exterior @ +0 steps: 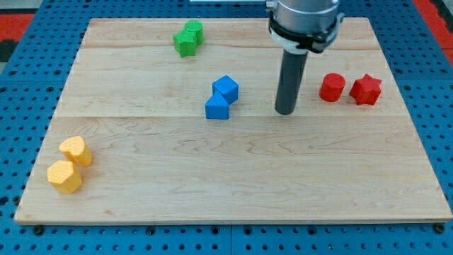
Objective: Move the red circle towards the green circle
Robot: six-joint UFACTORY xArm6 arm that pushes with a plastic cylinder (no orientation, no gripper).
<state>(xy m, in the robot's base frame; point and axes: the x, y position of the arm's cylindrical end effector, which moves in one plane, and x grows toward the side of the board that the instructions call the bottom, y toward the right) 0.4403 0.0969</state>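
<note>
The red circle [331, 87] stands at the board's right, with a red star [366, 89] touching or almost touching its right side. Two green blocks sit together near the view's top, left of centre: the upper one [193, 31] looks like the green circle, the lower one [185, 44] like a star. My tip [285, 111] rests on the board left of and slightly below the red circle, apart from it by about a block's width. The tip touches no block.
A blue cube [226, 87] and a blue block [217, 108] sit together at mid-board, left of my tip and between the red and green blocks. Two yellow blocks [76, 151] [64, 176] sit at the lower left. The wooden board [233, 191] lies on blue pegboard.
</note>
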